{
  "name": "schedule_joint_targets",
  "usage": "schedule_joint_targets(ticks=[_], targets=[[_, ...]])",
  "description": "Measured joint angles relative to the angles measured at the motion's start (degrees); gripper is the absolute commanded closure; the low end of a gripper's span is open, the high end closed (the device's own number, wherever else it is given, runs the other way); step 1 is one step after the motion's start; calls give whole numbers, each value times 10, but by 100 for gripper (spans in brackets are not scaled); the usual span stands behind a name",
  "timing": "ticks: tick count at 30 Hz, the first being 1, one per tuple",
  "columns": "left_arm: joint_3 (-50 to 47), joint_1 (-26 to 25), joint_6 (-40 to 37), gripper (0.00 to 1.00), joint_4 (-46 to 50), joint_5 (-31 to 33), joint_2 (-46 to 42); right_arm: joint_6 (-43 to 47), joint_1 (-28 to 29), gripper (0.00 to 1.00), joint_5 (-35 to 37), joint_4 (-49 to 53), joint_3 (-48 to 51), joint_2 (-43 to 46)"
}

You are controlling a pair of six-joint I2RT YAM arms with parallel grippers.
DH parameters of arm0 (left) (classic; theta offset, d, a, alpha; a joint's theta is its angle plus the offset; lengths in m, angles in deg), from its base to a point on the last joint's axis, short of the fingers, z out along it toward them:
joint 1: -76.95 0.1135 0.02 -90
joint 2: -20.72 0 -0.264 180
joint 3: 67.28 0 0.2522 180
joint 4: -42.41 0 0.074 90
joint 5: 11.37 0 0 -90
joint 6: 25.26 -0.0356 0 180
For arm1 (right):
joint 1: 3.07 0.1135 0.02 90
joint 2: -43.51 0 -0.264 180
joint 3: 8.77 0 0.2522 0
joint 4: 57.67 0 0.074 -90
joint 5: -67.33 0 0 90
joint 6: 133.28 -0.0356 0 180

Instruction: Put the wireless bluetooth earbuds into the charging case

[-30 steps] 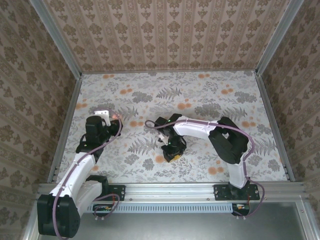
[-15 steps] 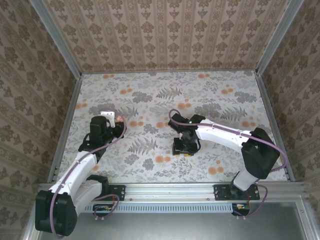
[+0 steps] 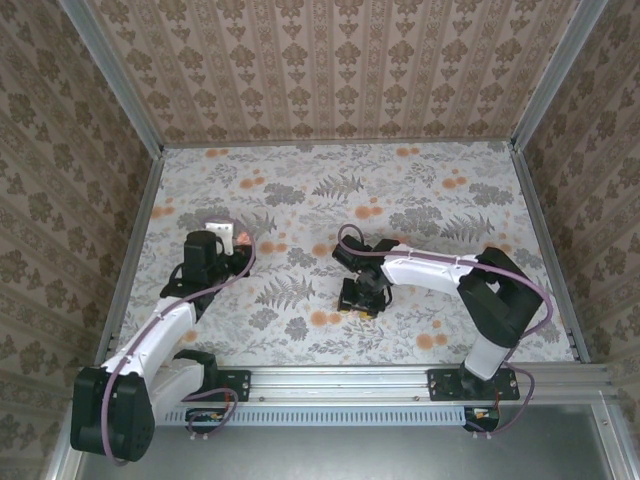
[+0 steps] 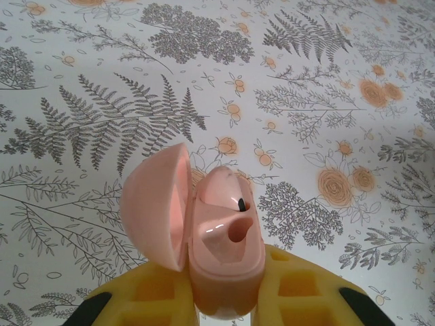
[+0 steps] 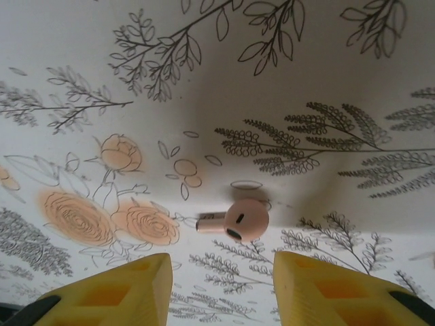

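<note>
My left gripper (image 4: 225, 270) is shut on the pink charging case (image 4: 224, 238), holding it above the flowered cloth. Its lid (image 4: 155, 204) hangs open to the left. One earbud (image 4: 224, 190) sits in the upper socket, and the socket below it is empty. In the top view the case (image 3: 239, 236) is a pink dot at the left gripper (image 3: 226, 238). A second pink earbud (image 5: 241, 219) lies on its side on the cloth, stem pointing left. My right gripper (image 5: 221, 261) is open just short of it, yellow fingers (image 5: 129, 288) either side, not touching. From above, the right gripper (image 3: 358, 298) stands low at mid-table.
The table is covered by a fern-and-orange-flower cloth (image 3: 420, 200), walled by patterned panels with metal rails (image 3: 130, 250) at the sides. Orange printed roses (image 5: 75, 217) lie left of the loose earbud. Both arm bases are bolted at the near edge.
The right arm's elbow swung out to the right and partly back, while its gripper stayed low near mid-table and its jaws widened. The left gripper drifted slightly right with the case.
</note>
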Motion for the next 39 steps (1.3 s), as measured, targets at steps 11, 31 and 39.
schedule_joint_targets(ticks=[11,31,39], targets=[[3,0,0,89,0,-2,2,10,0,58,-3,-2,-9,-31],[4,0,-10,89,9,1,-4,57,0,63,-3,-8,-80,-63],[6,0,-10,89,9,1,-4,59,0,62,18,45,-91,-52]])
